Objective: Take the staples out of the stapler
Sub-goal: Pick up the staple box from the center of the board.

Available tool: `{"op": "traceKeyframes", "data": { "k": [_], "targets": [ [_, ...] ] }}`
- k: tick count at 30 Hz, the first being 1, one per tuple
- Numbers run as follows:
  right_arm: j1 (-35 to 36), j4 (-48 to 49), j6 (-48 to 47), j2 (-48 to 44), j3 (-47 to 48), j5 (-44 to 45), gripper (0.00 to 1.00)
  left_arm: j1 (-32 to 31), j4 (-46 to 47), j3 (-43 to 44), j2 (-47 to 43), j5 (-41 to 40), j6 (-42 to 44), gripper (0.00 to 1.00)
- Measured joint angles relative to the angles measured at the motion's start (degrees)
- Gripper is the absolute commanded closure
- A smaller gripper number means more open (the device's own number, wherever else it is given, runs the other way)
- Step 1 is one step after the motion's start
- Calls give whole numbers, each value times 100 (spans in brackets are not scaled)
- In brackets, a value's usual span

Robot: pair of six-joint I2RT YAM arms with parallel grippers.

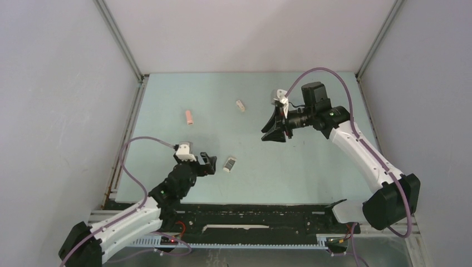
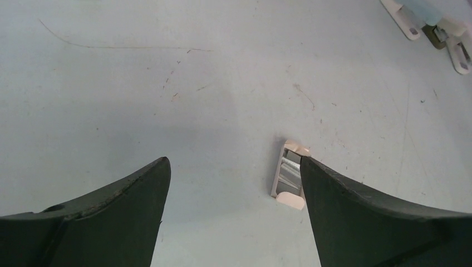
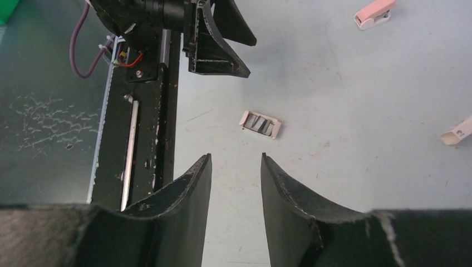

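Note:
Silver-grey staples (image 1: pixel 229 164) lie in a small pale open holder on the table; they also show in the left wrist view (image 2: pixel 289 173) and the right wrist view (image 3: pixel 260 123). My left gripper (image 1: pixel 208 163) (image 2: pixel 234 161) is open and empty, low over the table, its right finger (image 2: pixel 356 211) beside the holder. A white camera mount sits on my right arm. My right gripper (image 1: pixel 274 133) (image 3: pixel 235 157) is open and empty, raised, pointing toward the holder.
A pink stapler (image 1: pixel 190 117) (image 3: pixel 374 14) lies at the back left. A small white-and-red block (image 1: pixel 240 105) (image 3: pixel 457 132) lies at the back centre. The black base rail (image 1: pixel 250 219) runs along the near edge. Walls enclose the left, right and back.

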Motion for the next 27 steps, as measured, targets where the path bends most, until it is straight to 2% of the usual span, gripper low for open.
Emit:
{"op": "traceKeyframes", "data": {
  "k": [4,13,20,27],
  "targets": [
    [-59,138,66,0,-35,-76,53,356,22,450,743,546,-151,9],
    [-81,291,151,0,-66,-90,53,1598,4,1596,2022,2033,-411,10],
    [-184,385,269,13,-87,42,53,1757,15,2083,2509,2559,-466,10],
    [-378,809,498,245,-236,527,51,1818,15,2094,2507,2487,-205,9]
  ]
}}
